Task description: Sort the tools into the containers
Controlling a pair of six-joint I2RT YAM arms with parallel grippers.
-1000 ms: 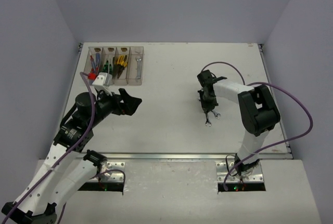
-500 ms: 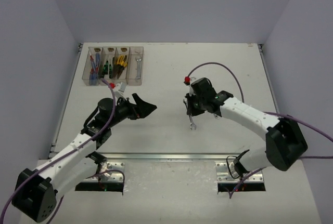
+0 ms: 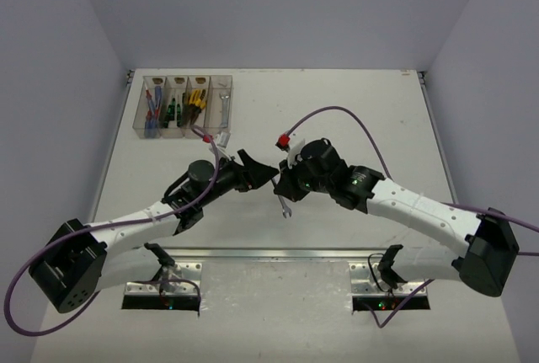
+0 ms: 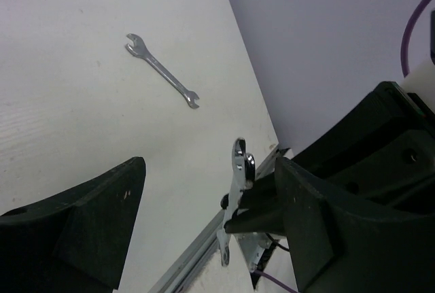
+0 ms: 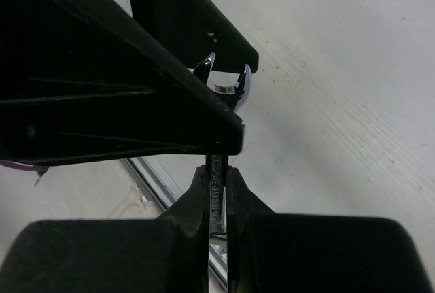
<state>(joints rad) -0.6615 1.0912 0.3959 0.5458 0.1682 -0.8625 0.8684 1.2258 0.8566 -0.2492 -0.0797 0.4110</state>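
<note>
Both arms have swung inward since a second ago and now meet over the middle of the table (image 3: 379, 110). My right gripper (image 3: 284, 189) is clamped tight on a silver wrench (image 3: 285, 208), which hangs down from it. My left gripper (image 3: 269, 175) has its jaws spread wide on either side of that wrench; I cannot tell whether they touch it. A second wrench (image 4: 162, 71) lies flat on the table beyond. At the far left, the bins (image 3: 221, 129) hold screwdrivers (image 3: 152, 110), pliers (image 3: 195, 100) and a third wrench (image 3: 224, 98).

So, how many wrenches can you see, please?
3: one wrench in the rightmost bin, a second wrench in the right gripper, a third wrench loose on the table. Others may be hidden.
</note>
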